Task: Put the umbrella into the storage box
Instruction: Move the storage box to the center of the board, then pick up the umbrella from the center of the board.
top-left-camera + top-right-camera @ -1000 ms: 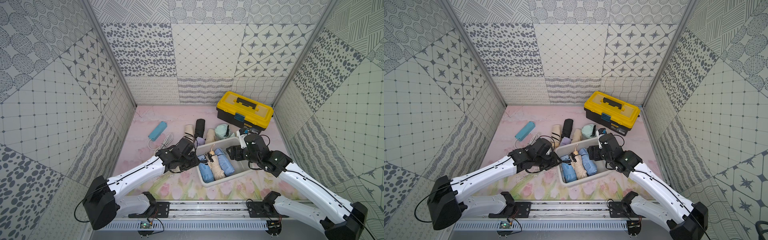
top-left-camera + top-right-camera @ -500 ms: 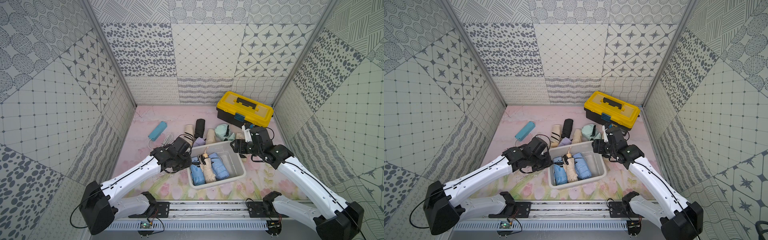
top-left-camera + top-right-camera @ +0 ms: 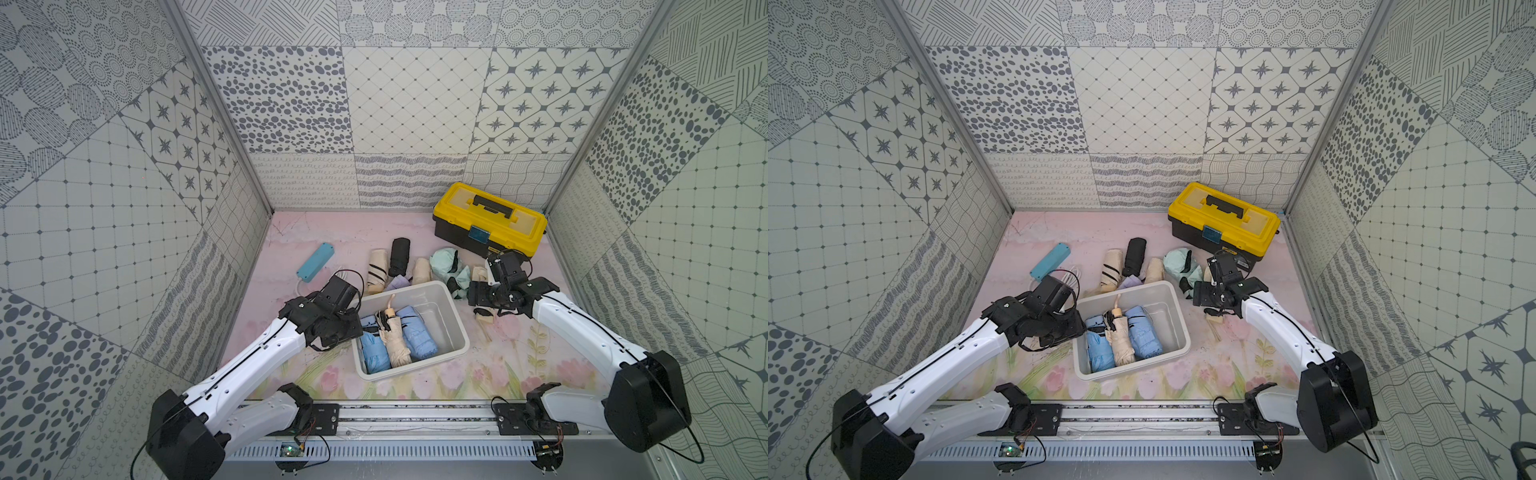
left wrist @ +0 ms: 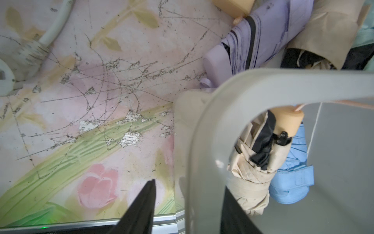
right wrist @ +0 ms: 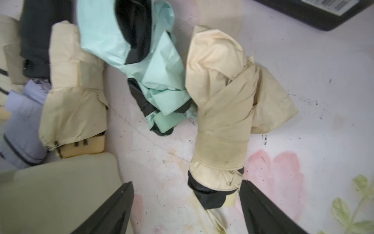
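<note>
Cream folded fabric umbrella lies on the floral bench just beside the white plastic storage box. Right pincer is spread wide over its handle end, empty. Likely light, with soft, slack cloth; the strapped band looks the firmest hold. Left pincer is parted astride the box wall, gripping nothing.

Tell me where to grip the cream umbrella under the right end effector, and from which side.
Grip the cream umbrella probably at its strapped waist, from above, the open right end effector straddling it: there the roll is tight and narrow, while the far end flares into loose folds.
</note>
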`<state>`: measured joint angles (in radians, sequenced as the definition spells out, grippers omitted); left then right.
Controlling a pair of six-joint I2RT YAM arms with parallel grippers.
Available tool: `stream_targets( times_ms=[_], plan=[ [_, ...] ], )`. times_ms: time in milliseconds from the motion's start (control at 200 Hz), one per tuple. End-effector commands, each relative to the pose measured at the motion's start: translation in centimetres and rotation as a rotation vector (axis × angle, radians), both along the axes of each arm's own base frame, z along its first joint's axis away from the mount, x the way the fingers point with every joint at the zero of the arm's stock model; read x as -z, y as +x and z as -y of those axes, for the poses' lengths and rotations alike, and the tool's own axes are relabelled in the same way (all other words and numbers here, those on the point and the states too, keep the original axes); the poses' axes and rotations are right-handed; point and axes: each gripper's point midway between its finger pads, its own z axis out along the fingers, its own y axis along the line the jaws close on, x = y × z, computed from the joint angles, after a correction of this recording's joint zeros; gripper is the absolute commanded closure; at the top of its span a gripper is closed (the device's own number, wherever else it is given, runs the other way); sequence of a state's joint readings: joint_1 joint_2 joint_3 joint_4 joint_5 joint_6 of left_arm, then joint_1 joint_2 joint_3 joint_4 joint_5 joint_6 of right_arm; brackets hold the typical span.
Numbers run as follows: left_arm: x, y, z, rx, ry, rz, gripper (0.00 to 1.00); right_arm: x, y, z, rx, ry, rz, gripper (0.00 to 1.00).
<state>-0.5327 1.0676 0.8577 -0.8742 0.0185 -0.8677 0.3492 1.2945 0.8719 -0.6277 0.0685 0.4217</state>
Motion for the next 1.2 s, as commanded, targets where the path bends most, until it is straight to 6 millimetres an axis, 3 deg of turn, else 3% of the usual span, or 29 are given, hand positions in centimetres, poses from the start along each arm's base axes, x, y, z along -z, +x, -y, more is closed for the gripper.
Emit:
stream_targets(
  times_ms=[0, 195, 370, 581, 861, 1026, 1196],
  plan=[
    [-0.5, 0.4, 0.1, 0.021, -0.021, 0.04, 0.32, 0.6, 1.7, 0.4, 0.063, 0.031, 0.046, 0.12],
    [-2.1, 0.7, -0.7, -0.047, -0.04, 0.114, 0.23, 2.8, 2.5, 0.6, 0.085, 0.022, 0.02, 0.12],
    [-3.5, 1.1, -1.3, -0.079, -0.039, 0.182, 0.21, 3.6, 3.1, 1.7, 0.126, -0.004, 0.028, 0.12],
    [-6.2, 3.2, -1.0, -0.064, -0.048, 0.317, 0.21, 5.4, 4.0, 1.6, 0.122, -0.013, -0.009, 0.14],
    [-8.7, 5.1, -0.3, -0.031, -0.061, 0.426, 0.22, 7.3, 4.1, 1.1, 0.108, 0.001, -0.05, 0.25],
    [-9.2, 5.6, 0.3, -0.028, -0.084, 0.442, 0.22, 7.3, 3.7, 1.3, 0.114, -0.003, -0.042, 0.34],
    [-10.2, 6.3, 0.8, -0.018, -0.1, 0.468, 0.22, 5.9, 3.2, 1.9, 0.134, -0.001, 0.006, 0.44]
  ],
)
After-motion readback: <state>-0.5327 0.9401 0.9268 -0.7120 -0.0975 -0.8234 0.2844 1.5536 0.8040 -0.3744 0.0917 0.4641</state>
